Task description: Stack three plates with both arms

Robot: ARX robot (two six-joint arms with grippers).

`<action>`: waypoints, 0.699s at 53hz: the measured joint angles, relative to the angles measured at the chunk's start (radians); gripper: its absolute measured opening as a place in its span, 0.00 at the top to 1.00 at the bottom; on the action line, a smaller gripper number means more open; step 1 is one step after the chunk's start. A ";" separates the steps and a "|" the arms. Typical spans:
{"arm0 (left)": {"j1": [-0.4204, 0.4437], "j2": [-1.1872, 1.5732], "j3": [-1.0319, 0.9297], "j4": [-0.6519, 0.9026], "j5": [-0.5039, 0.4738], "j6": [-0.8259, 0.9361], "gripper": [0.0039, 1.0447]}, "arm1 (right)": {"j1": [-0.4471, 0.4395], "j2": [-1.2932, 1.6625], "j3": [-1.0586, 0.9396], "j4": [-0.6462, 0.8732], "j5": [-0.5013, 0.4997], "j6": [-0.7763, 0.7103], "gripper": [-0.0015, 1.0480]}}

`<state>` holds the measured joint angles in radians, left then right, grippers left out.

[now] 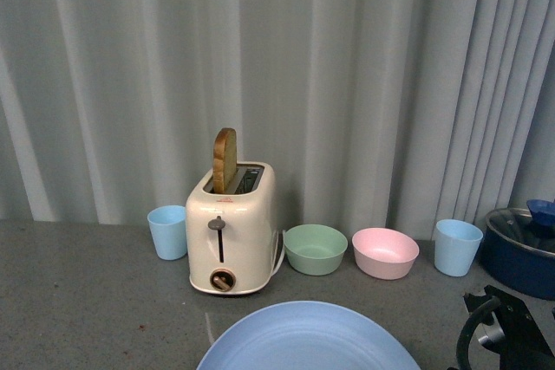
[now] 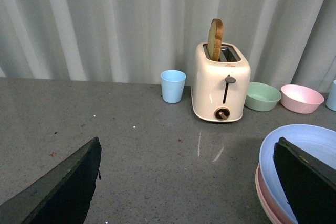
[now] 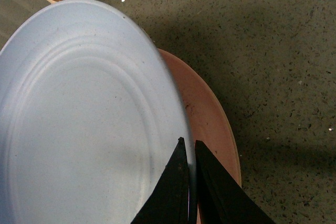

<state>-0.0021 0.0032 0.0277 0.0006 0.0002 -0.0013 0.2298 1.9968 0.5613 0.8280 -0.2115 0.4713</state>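
Two black fingers of the right gripper [image 3: 189, 153] are pinched narrow on the rim of the light blue plate [image 3: 84, 124], one finger over the rim, one under, per right wrist view. Blue plate sits above the pink plate [image 3: 210, 124]; pink rim pokes out beside it on the grey counter [image 3: 273, 51]. Can't tell if blue plate rests fully on pink or is partly lifted. No cream plate visible in any view.

Left gripper [image 2: 189, 182] is spread wide, its two dark fingers far apart at the frame's lower corners, nothing between them but bare counter and the rims of the blue and pink plates. One finger [image 2: 307, 179] is in front of the blue plate's rim; whether it touches, can't tell.

Front view: blue plate [image 1: 308, 340] at the counter's near edge, centre. Part of the right arm [image 1: 503, 331] shows at the near right corner.

Toward the back edge: cream toaster [image 1: 231, 231] w/ a bread slice [image 1: 225, 160] standing up in one slot. Light blue cup [image 1: 168, 231] just beside the toaster's left side. To its right, a green bowl [image 1: 315, 249], then a pink bowl [image 1: 385, 252], then a second light blue cup [image 1: 457, 247]. Dark blue pot w/ glass lid [image 1: 523, 249] at the far right edge. Grey curtain [image 1: 347, 67] behind the counter.
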 joint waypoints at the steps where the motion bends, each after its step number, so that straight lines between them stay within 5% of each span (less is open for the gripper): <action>1: 0.000 0.000 0.000 0.000 0.000 0.000 0.06 | 0.000 0.001 -0.002 0.000 0.000 0.000 0.97; 27: 0.000 0.000 0.000 0.000 0.000 0.000 0.06 | -0.034 0.025 -0.013 -0.013 -0.009 -0.001 0.97; 37: 0.000 0.000 0.000 0.000 0.000 0.000 0.06 | -0.037 0.018 -0.030 -0.016 -0.024 0.002 0.63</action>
<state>-0.0021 0.0032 0.0277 0.0006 0.0002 -0.0013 0.1932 2.0144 0.5312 0.8116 -0.2356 0.4736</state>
